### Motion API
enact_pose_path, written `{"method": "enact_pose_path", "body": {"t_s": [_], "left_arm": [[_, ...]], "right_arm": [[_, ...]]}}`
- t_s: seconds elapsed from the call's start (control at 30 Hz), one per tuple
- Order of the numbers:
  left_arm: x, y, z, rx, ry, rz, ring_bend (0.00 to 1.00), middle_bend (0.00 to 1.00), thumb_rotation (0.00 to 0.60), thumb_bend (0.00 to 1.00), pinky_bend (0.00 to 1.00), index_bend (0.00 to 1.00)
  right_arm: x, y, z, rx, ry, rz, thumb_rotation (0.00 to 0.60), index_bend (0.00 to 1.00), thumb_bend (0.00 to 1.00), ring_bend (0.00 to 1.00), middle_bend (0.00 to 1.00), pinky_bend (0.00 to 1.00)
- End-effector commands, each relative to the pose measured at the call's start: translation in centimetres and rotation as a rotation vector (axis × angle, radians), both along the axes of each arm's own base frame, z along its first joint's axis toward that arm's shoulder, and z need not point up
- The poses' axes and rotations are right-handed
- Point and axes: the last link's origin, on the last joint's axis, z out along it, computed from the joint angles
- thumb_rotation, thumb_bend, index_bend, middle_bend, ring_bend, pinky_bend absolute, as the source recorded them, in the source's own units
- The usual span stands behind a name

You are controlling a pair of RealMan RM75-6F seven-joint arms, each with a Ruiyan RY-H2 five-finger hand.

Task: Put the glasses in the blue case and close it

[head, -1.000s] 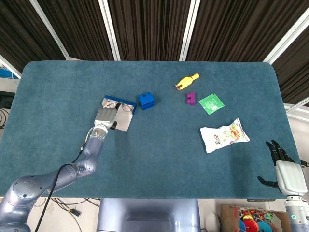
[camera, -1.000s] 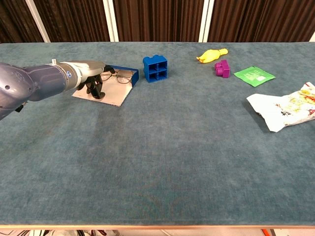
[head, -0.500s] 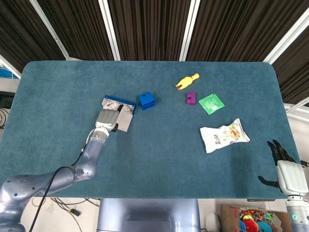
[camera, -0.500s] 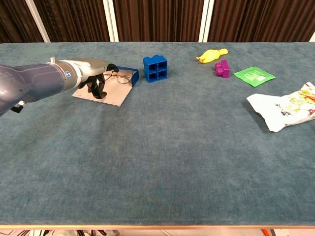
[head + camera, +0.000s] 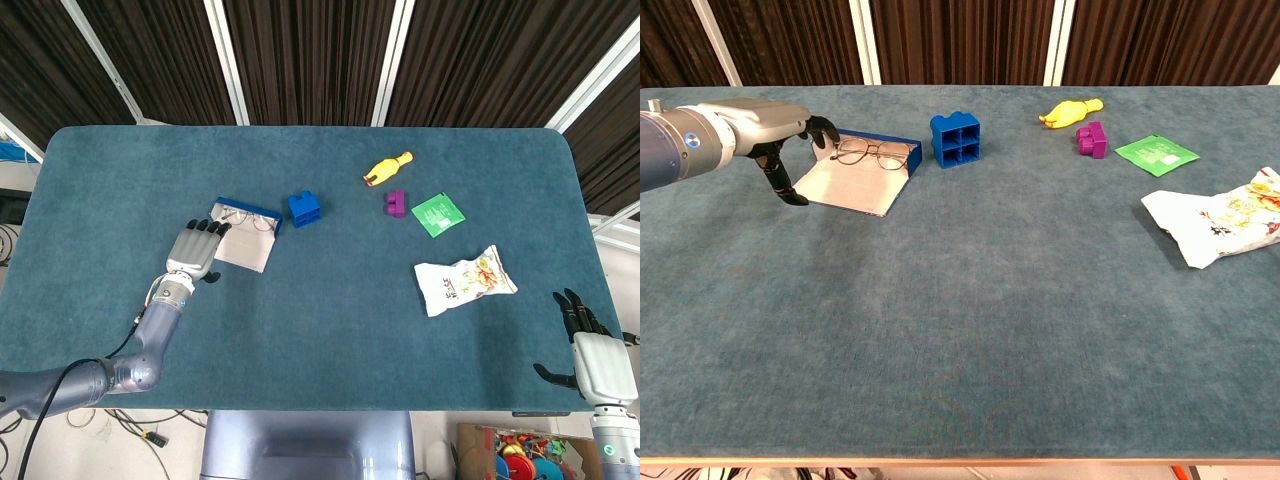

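Since 0.5 s ago: the left hand (image 5: 750,125) has pulled back off the open case and now sits just beside its left edge, over bare cloth.
Left hand fingers: spread and curled down, holding nothing; in the head view the left hand (image 5: 193,248) shows its fingertips near the flap's edge, and whether they touch it I cannot tell.
Glasses: the glasses (image 5: 874,153) lie free inside the blue case (image 5: 902,144), frames facing up, resting against the raised blue tray at the back; nothing grips them.
Same from above: glasses (image 5: 247,217) sit along the blue tray of the blue case (image 5: 246,208).
Case flap: the pale flap (image 5: 851,186) lies flat and open on the table (image 5: 970,330), toward the robot.
Right hand: the right hand (image 5: 588,350) hangs at the table's near right corner, well apart from the case, fingers spread and empty, unchanged across the 3 moments.
Meaning for the task: step 1 looks done, judging by the glasses in the tray and the released hold; step 2, the closing, is not yet done.
Next move, as a judgement: the left hand would need to get under the flap's near edge and fold it over the tray.
Risk: a temple arm sticking up could stop the flap from seating.
Bystanders: blue block (image 5: 955,138) just right of the case; snack bag (image 5: 1220,228) far right.
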Motion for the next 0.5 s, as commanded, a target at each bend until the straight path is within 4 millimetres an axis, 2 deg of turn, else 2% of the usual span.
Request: {"method": "enact_pose_path", "body": {"t_s": [0.03,0.5], "left_arm": [[-1.1,-0.2,-0.2,0.016,0.038,-0.072,0.1,0.17,0.6,0.18,0.15,0.1],[-1.8,0.9,-2.0,0.05,0.059,-0.159,0.1,0.16,0.6,0.19,0.13,0.08]], "right_arm": [[0.0,0.0,0.0,0.0,-0.003,-0.003,0.6,0.02,0.2,0.16,0.0,0.32],[-0.1,0.0,0.1,0.002,-0.012,-0.015,0.6,0.02,0.21,0.16,0.0,0.32]]}}
